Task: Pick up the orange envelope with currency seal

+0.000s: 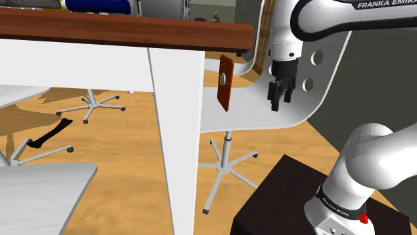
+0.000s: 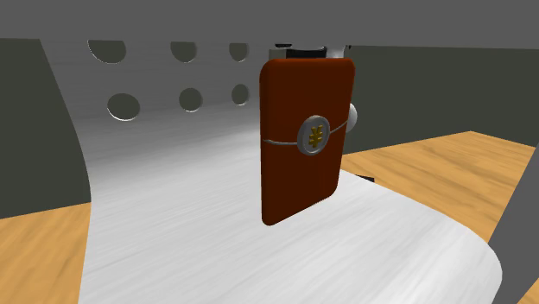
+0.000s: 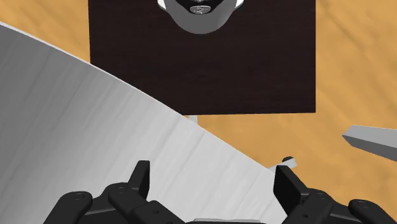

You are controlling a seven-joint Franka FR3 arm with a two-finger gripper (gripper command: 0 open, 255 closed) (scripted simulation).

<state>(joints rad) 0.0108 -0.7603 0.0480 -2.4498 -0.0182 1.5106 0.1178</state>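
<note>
1. Fingers [image 3: 141,181] of the black gripper [image 3: 214,168] sit closest in the wrist view. They are spread wide apart w/ nothing btwn them and nothing held.
2. Right under them the white chair seat [image 3: 76,127] curves across. Past its edge are the wood floor [image 3: 356,57] and the dark stand [image 3: 203,70], w/ the arm base [image 3: 200,11] on top of it.
3. Shoulder view: the gripper hangs pointing down over the seat, in front of the chair back [image 1: 314,73] w/ its round holes. It touches neither the seat nor the back.
4. The envelope [image 1: 225,82] is rust-orange and stands upright at the seat's end toward the shoulder view's left. It lies btwn the gripper and the white table leg [image 1: 177,133], close to the leg. It is clearly apart from the fingers and at abt the same height.
5. Second exterior view: the envelope faces the camera w/ the seat under and around it. A thin cord [image 2: 281,142] crosses its middle, and a round silver seal [image 2: 315,136] w/ a gold currency mark sits on the cord. Can't tell whether the lower edge touches the seat.
6. Nearer the camera in the shoulder view: the brown table top [image 1: 120,30] w/ a blue object [image 1: 100,5] on it. Beyond the leg, a star-shaped chair base [image 1: 90,107] and a black strip [image 1: 50,133] are on the floor.
</note>
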